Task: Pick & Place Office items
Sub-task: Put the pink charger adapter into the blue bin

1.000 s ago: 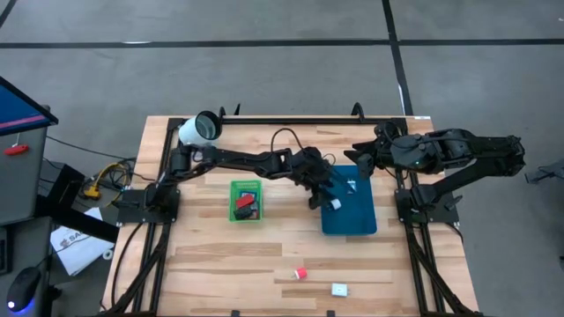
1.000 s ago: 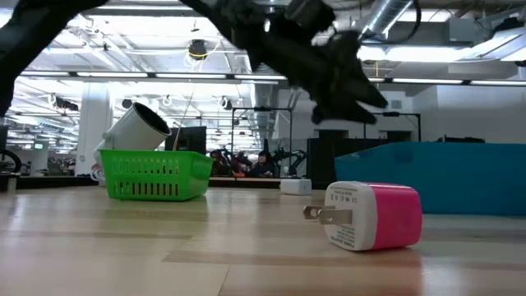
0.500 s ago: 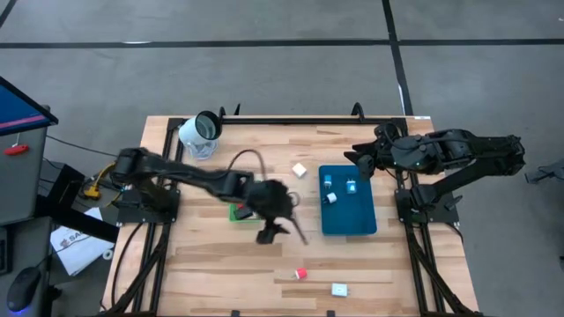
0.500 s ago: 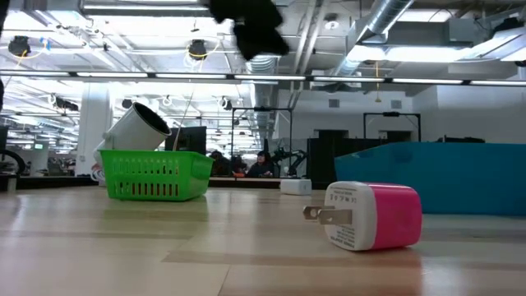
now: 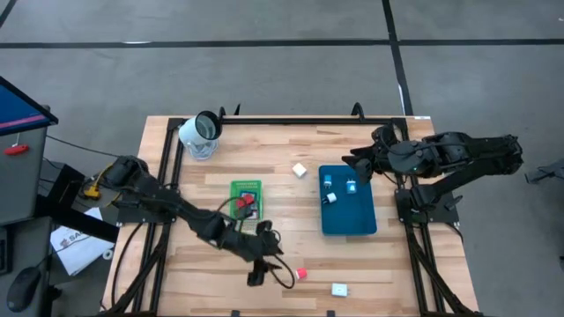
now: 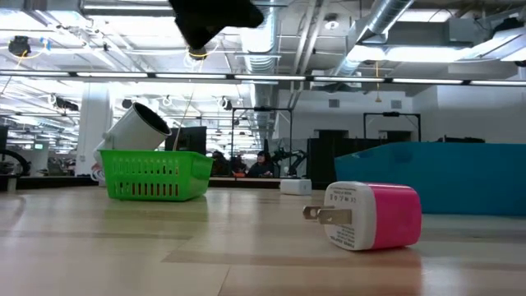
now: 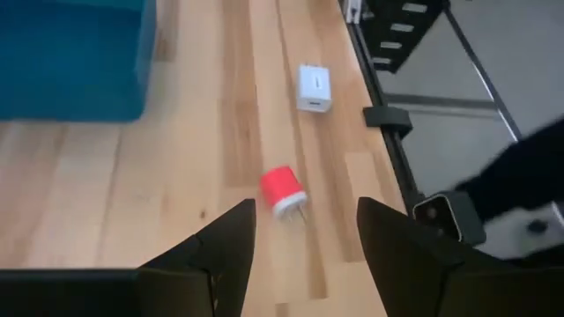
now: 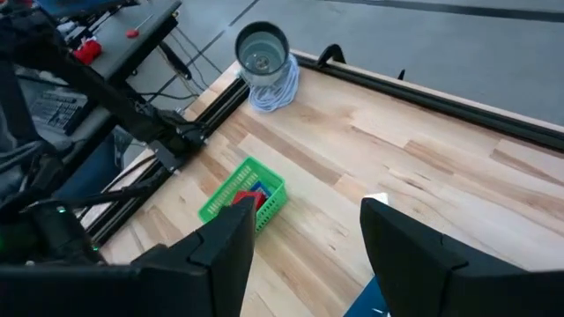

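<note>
My left gripper (image 5: 269, 275) is open and empty, above the table near its near edge. A red-and-white plug block (image 7: 282, 192) lies on the wood just ahead of its fingers, a little to the right of them in the high view (image 5: 300, 275). It fills the foreground of the low view (image 6: 374, 215). A white block (image 5: 339, 289) lies near the front edge, and another white block (image 5: 300, 169) lies at mid-table. Three small items (image 5: 331, 189) lie in the blue tray (image 5: 352, 220). Red and black items (image 5: 246, 204) lie in the green tray (image 5: 247, 187). My right gripper (image 5: 357, 160) is open and empty, above the blue tray's far edge.
A white cylinder (image 5: 203, 130) with a dark opening lies at the far left on a white cord. Black frame rails (image 5: 291, 120) run along the table's far and side edges. Bare wood lies between the green tray and the near edge.
My left gripper has swung away from the blue tray, past the green tray toward the table's near edge. It now hovers beside the red plug block. A small white item stays in the blue tray where the gripper was.
</note>
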